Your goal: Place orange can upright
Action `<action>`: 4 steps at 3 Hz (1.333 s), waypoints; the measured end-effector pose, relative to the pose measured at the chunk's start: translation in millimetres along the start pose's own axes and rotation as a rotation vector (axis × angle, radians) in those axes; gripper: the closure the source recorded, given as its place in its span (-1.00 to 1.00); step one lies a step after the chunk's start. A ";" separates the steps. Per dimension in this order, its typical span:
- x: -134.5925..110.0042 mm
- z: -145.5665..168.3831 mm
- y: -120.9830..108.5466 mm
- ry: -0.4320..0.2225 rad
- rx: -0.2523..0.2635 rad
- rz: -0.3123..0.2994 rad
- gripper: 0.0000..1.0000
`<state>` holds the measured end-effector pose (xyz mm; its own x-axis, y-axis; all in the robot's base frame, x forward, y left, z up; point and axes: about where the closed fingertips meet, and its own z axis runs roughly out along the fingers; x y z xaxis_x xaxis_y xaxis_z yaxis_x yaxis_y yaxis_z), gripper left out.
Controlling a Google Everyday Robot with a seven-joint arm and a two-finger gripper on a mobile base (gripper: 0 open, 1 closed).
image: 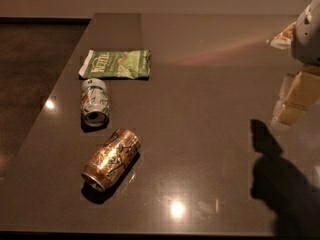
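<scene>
Orange can (pixel 111 158) laid on side on dark surface (pixel 210 149), body slanted, silver end turned toward near edge. White and green can (pixel 95 102) laid on side just beyond orange can, not touched by it. Green snack bag (pixel 116 64) laid flat farther beyond orange can, past second can. Gripper (pixel 295 101) held above surface, well right of orange can, partly cut off at frame edge. Jaws: fully open. Dark shadow (pixel 280 184) cast on surface, right of orange can.

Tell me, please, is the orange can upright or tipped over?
Tipped: the orange can lies on its side on the table; the pincer hangs far right.
</scene>
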<state>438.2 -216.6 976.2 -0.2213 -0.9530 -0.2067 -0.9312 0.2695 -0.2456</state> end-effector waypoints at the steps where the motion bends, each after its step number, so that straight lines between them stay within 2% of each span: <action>1: -0.6 -0.7 -0.3 -0.001 0.002 -0.002 -1.00; 2: -22.9 1.3 -1.7 -0.018 -0.012 -0.120 -1.00; 4: -106.7 33.1 7.5 -0.074 -0.077 -0.513 -1.00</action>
<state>464.4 -108.3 965.0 0.2876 -0.9468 -0.1447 -0.9336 -0.2433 -0.2632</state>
